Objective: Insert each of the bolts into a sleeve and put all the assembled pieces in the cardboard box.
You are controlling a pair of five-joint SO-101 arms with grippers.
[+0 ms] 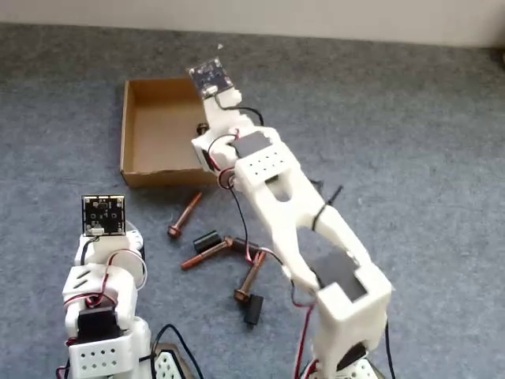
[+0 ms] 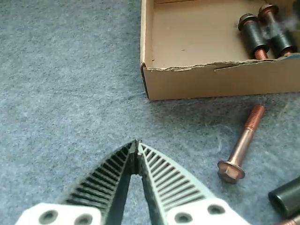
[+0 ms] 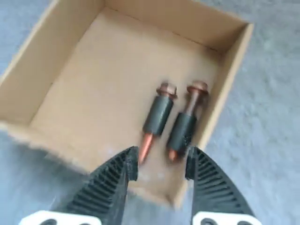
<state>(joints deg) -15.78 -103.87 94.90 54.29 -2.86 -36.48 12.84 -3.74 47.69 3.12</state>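
Note:
The cardboard box (image 1: pixel 132 170) sits left of centre, toward the back of the grey carpet. Two assembled pieces, copper bolts in black sleeves (image 3: pixel 158 117) (image 3: pixel 183 125), lie side by side by the box wall (image 3: pixel 234 51). My right gripper (image 3: pixel 161 161) hangs open just above their threaded ends, over the box's near right corner (image 1: pixel 207 146). My left gripper (image 2: pixel 137 145) is shut on nothing, low over the carpet in front of the box (image 2: pixel 215 82). A loose bolt (image 2: pixel 241 145) (image 1: pixel 184 215) lies to its right, with a black sleeve (image 2: pixel 286 197) (image 1: pixel 207 240) beyond.
Two more copper bolts (image 1: pixel 203 257) (image 1: pixel 251 280) and two more black sleeves (image 1: pixel 253 309) lie on the carpet between the arms. The right arm's white links and cables (image 1: pixel 292 213) stretch above them. Open carpet spreads to the left of the box and to the right.

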